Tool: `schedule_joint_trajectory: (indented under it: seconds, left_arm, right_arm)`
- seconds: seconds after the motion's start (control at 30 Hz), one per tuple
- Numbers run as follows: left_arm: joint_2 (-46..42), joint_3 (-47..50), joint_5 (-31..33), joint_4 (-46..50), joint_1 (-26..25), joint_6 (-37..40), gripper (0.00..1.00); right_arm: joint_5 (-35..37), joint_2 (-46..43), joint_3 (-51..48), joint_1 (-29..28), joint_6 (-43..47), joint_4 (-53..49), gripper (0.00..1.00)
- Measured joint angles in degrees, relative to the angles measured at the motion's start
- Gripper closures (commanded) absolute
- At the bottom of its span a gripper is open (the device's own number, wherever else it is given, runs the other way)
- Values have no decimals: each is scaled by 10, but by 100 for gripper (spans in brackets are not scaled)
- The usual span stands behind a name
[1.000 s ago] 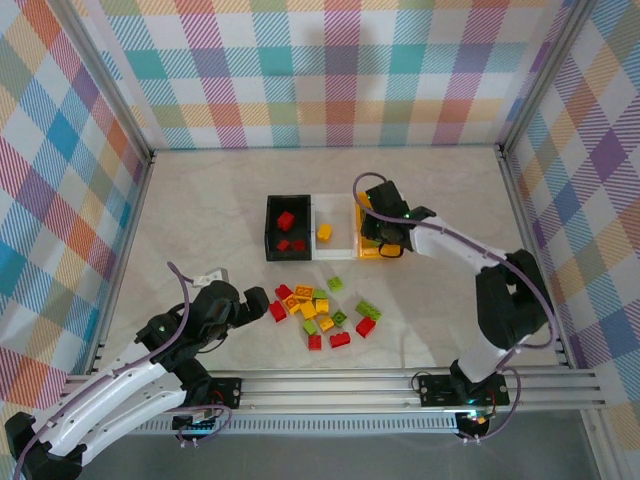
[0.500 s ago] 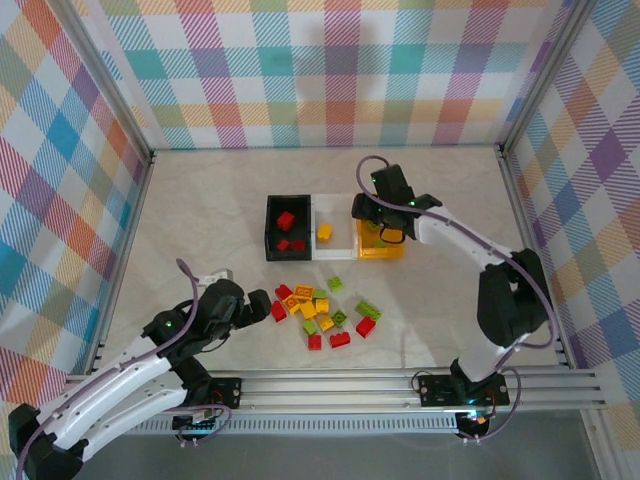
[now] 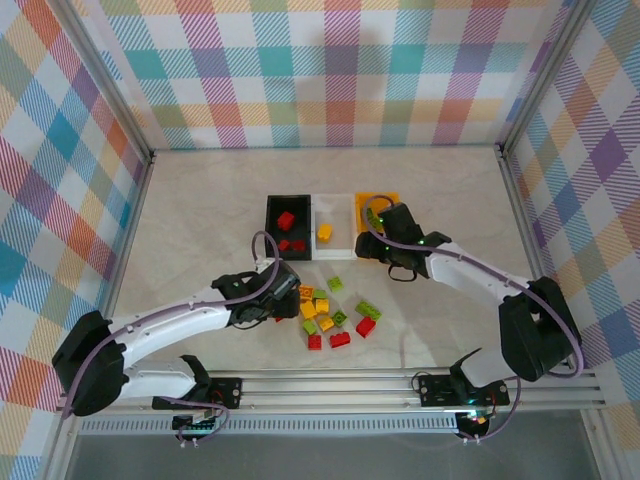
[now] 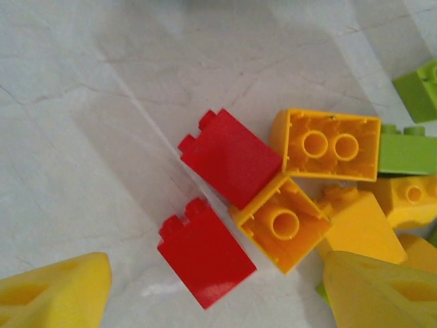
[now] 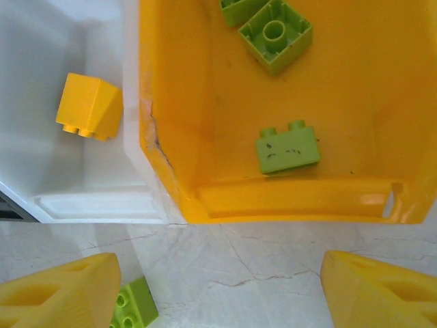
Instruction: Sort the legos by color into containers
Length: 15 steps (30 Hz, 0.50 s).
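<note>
Bricks: a heap of small studded plastic bricks (image 3: 325, 312), red, yellow and green, lies on the pale surface (image 3: 200, 220), near the boxes and on the arms' side of them.
Boxes: three small open plastic boxes stand side by side in a row. The black box (image 3: 270, 230) is on the left, the white box (image 3: 338, 246) is in the middle and the orange box (image 3: 380, 199) is on the right.
In the black box: red bricks (image 3: 288, 219).
In the white box: one yellow brick (image 5: 87, 106).
In the orange box: green bricks. One green brick (image 5: 287, 146) lies on its side near the front wall.
Left tool: the left tool (image 4: 217, 292) hangs over the left edge of the heap. Its yellow fingers (image 4: 54, 294) stand wide apart. A red block (image 4: 205, 253) lies between them, and they do not touch it.
Next to it: a second red block (image 4: 231, 158) touches an upside-down yellow block (image 4: 281, 222).
Right tool: the right tool (image 5: 222, 294) hangs over the near edge of the orange box. Its fingers stand wide and hold nothing. A loose green block (image 5: 133, 311) lies on the surface just beside one finger.
</note>
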<state>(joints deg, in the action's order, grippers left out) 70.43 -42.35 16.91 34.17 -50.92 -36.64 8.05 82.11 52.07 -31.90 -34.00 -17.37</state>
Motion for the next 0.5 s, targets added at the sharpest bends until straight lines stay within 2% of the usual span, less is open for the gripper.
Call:
schedule_joint_trajectory:
  seconds: [0.27,0.5]
  left_arm:
    - [-50,64,16,-3,2,-19,27]
    - [2,67,-1,-55,25,-14,27]
  right_arm:
    - [3,-42,-25,0,-3,21,22]
    - [7,-45,-37,0,-11,22,22]
